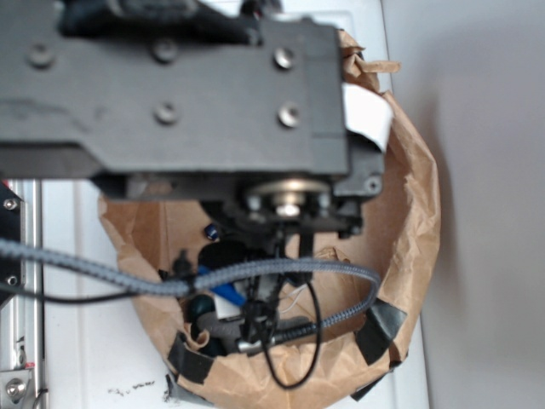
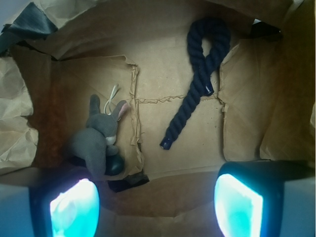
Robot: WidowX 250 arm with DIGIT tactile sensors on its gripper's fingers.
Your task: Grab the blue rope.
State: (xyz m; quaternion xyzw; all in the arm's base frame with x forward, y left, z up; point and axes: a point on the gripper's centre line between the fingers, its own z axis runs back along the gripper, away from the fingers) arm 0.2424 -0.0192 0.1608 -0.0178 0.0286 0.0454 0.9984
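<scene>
While my gripper (image 2: pixel 157 205) hangs with jaws wide and empty | rope (image 2: pixel 197 74) lies far right on the paper bag (image 2: pixel 168 158) floor | risk: drifting left, I'd pinch the plush rabbit (image 2: pixel 96 138) instead.

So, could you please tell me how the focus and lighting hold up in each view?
Exterior view: soft overall, the arm blocking most of the paper bag. Wrist view: blue rope and grey plush rabbit reasonably sharp; the end effector fingertips glow overexposed cyan and blurred.
</scene>
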